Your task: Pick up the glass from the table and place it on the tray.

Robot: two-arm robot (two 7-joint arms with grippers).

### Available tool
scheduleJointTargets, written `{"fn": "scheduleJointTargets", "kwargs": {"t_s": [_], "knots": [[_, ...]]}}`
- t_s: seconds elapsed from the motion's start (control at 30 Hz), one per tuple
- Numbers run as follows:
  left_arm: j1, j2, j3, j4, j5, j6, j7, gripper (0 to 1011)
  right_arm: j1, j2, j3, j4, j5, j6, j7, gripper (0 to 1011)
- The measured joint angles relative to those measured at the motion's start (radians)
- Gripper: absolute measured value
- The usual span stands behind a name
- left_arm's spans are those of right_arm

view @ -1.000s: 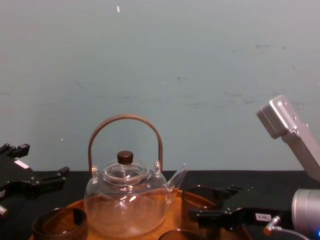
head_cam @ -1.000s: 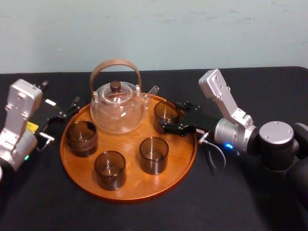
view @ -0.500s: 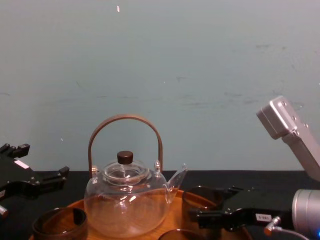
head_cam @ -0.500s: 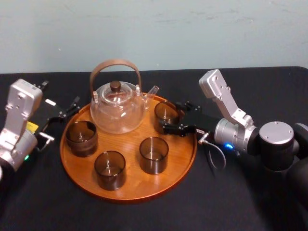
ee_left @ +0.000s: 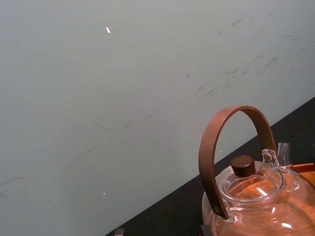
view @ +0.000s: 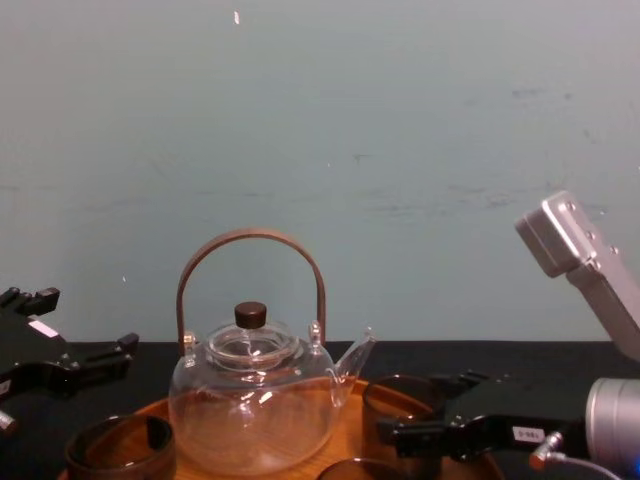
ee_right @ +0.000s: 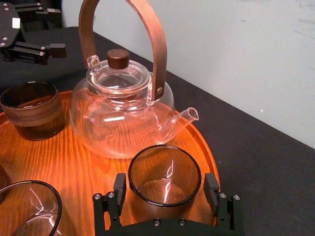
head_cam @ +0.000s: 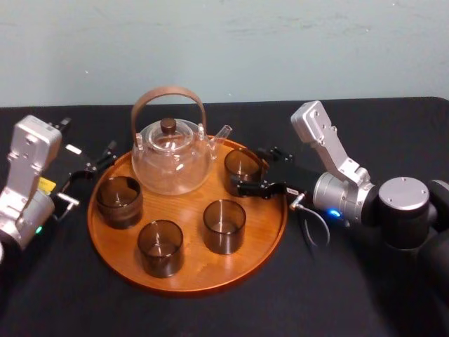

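Observation:
The glass (head_cam: 243, 168), a smoky clear tumbler, stands upright on the round orange-brown tray (head_cam: 188, 210) near its right rim, beside the teapot's spout. My right gripper (head_cam: 248, 170) reaches in from the right and straddles this glass. It is open: in the right wrist view a small gap shows between each fingertip (ee_right: 119, 185) and the glass (ee_right: 165, 181). My left gripper (head_cam: 95, 163) hovers over the black table just off the tray's left rim, open and holding nothing.
A clear glass teapot (head_cam: 170, 158) with a brown hoop handle stands at the tray's back. Three more smoky glasses (head_cam: 119, 201) (head_cam: 161, 247) (head_cam: 224, 226) stand on the tray. Black cloth covers the table (head_cam: 337, 295); a pale wall rises behind.
The right gripper's fingers have spread apart from the glass, which stays standing on the tray. The left arm has not moved.

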Motion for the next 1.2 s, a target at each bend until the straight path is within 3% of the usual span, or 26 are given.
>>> {"fn": "scheduleJointTargets", "kwargs": {"t_s": [0.43,0.93,1.2], "knots": [[0.0,0.0,0.0,0.0,0.0,0.0,0.0,1001,-0.036,0.032,0.031,-0.078,0.033,-0.01,0.009,1002],[0.0,0.0,0.0,0.0,0.0,0.0,0.0,1002,-0.132,0.117,0.097,-0.246,0.106,-0.024,-0.002,1002],[0.0,0.0,0.0,0.0,0.0,0.0,0.0,1002,-0.184,0.158,0.139,-0.293,0.131,-0.037,-0.028,1002]]}}
